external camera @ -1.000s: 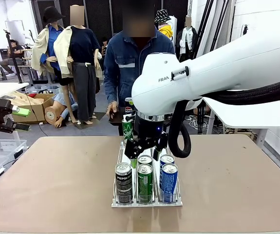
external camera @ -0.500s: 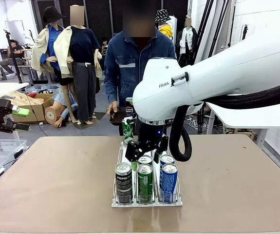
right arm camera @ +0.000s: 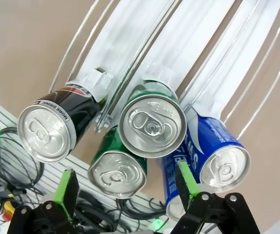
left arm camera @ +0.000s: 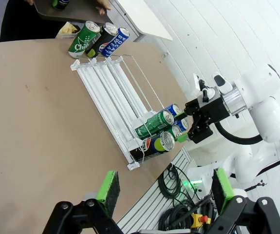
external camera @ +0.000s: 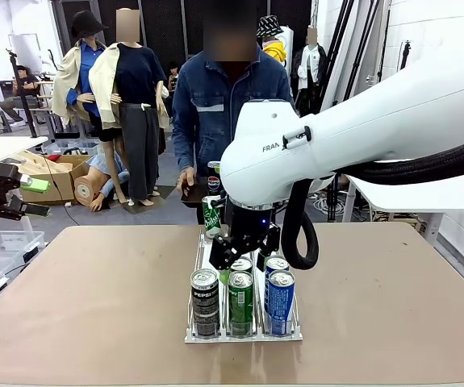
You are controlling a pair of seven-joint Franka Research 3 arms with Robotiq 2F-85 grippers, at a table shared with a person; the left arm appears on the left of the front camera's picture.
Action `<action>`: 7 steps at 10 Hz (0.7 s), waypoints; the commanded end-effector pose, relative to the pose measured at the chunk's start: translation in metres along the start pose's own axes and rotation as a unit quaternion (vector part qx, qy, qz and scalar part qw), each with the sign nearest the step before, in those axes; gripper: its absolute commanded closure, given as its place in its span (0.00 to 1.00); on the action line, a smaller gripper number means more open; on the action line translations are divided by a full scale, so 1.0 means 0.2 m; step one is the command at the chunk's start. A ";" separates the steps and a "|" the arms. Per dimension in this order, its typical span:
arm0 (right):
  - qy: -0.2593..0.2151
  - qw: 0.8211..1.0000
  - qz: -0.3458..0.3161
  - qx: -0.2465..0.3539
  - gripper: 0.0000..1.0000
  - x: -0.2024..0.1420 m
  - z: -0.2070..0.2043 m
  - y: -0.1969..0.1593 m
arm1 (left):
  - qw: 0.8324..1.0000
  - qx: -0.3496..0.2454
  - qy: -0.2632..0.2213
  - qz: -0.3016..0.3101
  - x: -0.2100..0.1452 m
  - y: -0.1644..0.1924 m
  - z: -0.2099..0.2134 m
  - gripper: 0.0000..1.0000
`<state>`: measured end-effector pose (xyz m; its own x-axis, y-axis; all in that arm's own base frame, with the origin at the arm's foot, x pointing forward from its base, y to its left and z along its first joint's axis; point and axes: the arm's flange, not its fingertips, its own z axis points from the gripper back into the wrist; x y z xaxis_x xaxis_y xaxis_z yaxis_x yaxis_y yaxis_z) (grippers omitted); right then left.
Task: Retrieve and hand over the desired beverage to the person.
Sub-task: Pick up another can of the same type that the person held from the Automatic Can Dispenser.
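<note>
Blk can (external camera: 205, 301) reads PEPSI; R arm (external camera: 328, 133) shows FRAN (rest hidden).

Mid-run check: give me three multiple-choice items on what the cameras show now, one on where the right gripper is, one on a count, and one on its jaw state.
1. Where is the right gripper?
A) over bare table
B) above the green cans in the can rack middle lane
C) at the person's hand

2. How many cans sit at the rack's robot-side end?
A) three
B) five
C) seven

3. The right gripper's jaws are:
A) shut on a blue can
B) shut on a green can
C) open, holding nothing

Key:
1 B: the right wrist view looks down on the green tops between its pads.
2 B: one black Pepsi can, two green cans and two blue cans.
3 C: the pads stand wide apart, clear of the cans.
</note>
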<state>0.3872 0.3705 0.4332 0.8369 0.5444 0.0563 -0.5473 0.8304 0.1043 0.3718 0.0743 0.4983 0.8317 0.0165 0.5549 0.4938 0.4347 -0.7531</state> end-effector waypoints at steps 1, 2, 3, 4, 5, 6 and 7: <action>-0.002 1.000 -0.013 -0.017 0.00 0.00 -0.06 0.01 | 1.000 0.002 0.003 -0.003 -0.01 0.00 0.01 0.00; -0.004 1.000 -0.012 -0.015 0.00 0.00 -0.06 0.01 | 1.000 0.002 0.003 -0.003 -0.01 0.00 0.01 0.00; -0.006 1.000 -0.009 -0.010 0.00 0.01 -0.06 0.01 | 1.000 0.002 0.003 -0.003 -0.01 0.00 0.01 0.00; -0.008 1.000 -0.009 -0.010 0.00 0.00 -0.06 0.01 | 1.000 0.002 0.003 -0.003 -0.01 0.00 0.01 0.00; -0.006 1.000 -0.011 -0.010 0.00 0.01 -0.08 0.01 | 1.000 0.002 0.003 -0.003 -0.01 0.00 0.01 0.00; -0.001 1.000 -0.012 -0.009 0.00 0.01 -0.10 0.00 | 1.000 0.002 0.003 -0.003 -0.01 0.00 0.01 0.00; 0.002 1.000 -0.012 -0.010 0.00 0.01 -0.10 0.00 | 1.000 0.002 0.003 -0.003 -0.01 0.00 0.01 0.00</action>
<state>0.3904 0.3719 0.4207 0.8386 0.5432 0.0411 -0.5443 0.8323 0.1047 0.3718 0.0743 0.4983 0.8317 0.0165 0.5549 0.4938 0.4347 -0.7531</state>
